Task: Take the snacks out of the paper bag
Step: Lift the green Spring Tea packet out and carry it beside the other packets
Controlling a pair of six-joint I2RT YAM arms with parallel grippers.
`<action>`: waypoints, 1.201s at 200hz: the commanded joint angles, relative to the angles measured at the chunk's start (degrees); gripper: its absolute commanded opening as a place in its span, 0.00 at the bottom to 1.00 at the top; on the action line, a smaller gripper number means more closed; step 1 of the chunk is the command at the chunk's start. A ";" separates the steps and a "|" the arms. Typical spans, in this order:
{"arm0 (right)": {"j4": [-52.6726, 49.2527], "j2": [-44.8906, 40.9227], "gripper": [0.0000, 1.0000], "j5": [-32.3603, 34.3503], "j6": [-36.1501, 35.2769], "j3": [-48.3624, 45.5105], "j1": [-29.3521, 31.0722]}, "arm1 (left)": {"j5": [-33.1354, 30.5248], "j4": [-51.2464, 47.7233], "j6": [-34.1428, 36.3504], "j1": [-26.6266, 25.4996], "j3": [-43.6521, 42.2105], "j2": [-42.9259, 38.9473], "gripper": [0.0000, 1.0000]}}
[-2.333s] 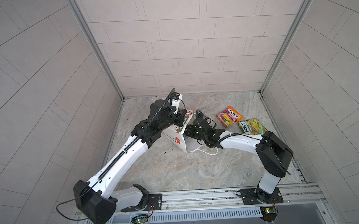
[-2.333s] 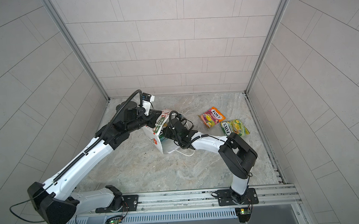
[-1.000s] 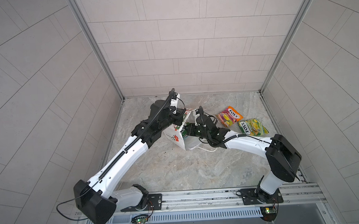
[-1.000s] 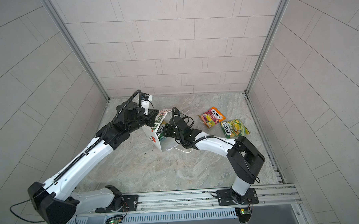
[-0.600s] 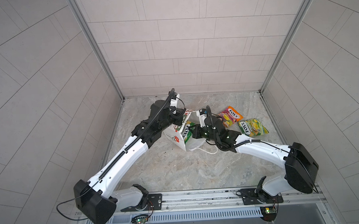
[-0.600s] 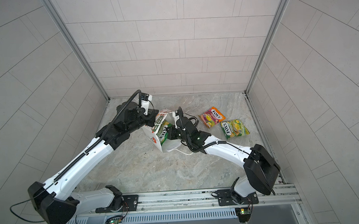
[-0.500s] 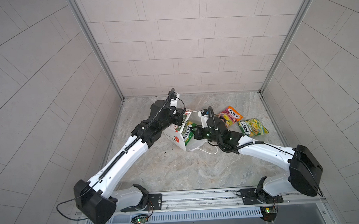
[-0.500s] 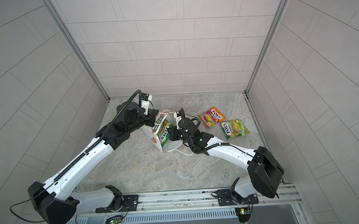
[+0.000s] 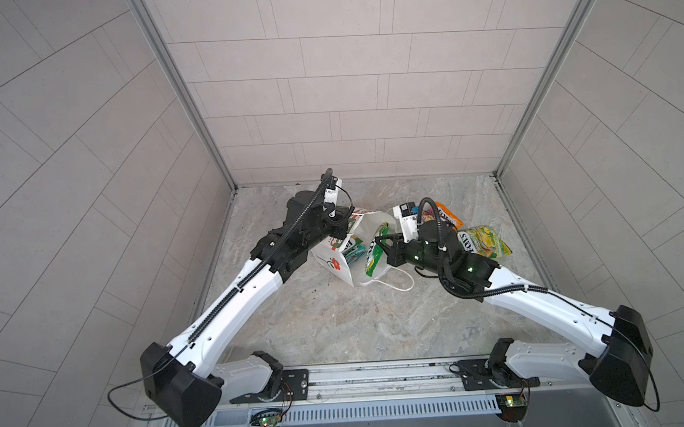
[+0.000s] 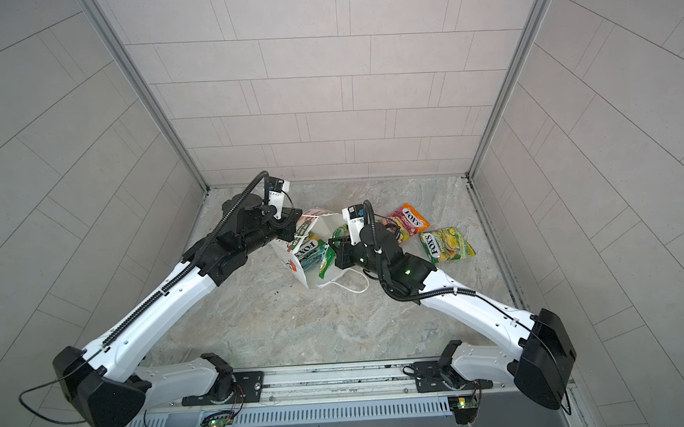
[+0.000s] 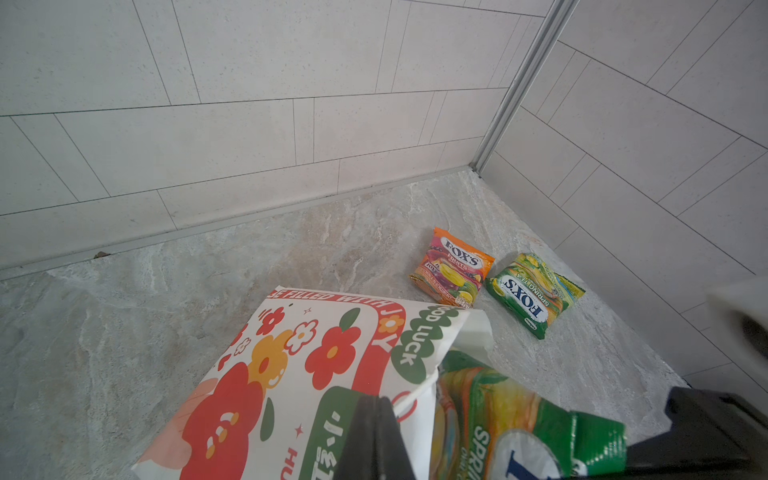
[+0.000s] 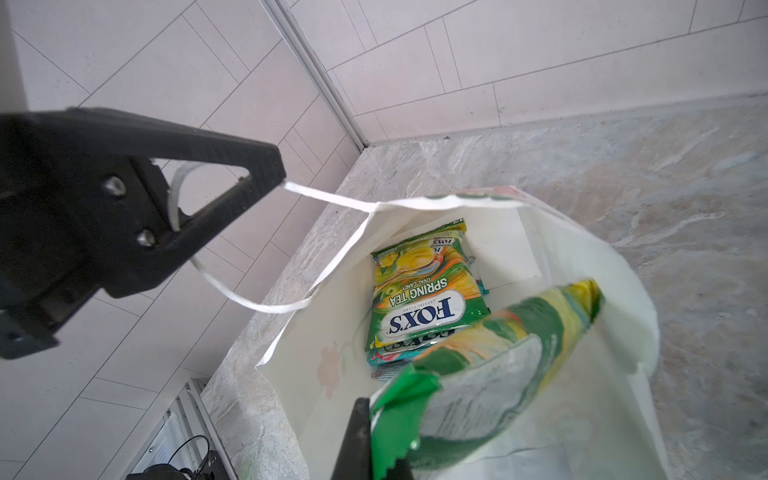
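Gripping a glossy green-yellow FOX'S candy pouch, my right gripper is clamped; just opposite it, my left gripper pinches the string handle of the white paper gift bag.

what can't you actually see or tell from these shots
Lower pouches in the paper bag: right wrist view, the top green pouch and the held pouch cover them, so no count.
Orange pouch: in a top view, partly behind the right arm.
Right gripper: right wrist view, cut off by the bottom edge.
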 commanded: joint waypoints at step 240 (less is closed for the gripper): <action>-19.29 -19.82 0.00 -4.12 -2.39 5.82 -26.28 | -0.11 0.87 0.19 0.10 -0.38 -0.09 0.00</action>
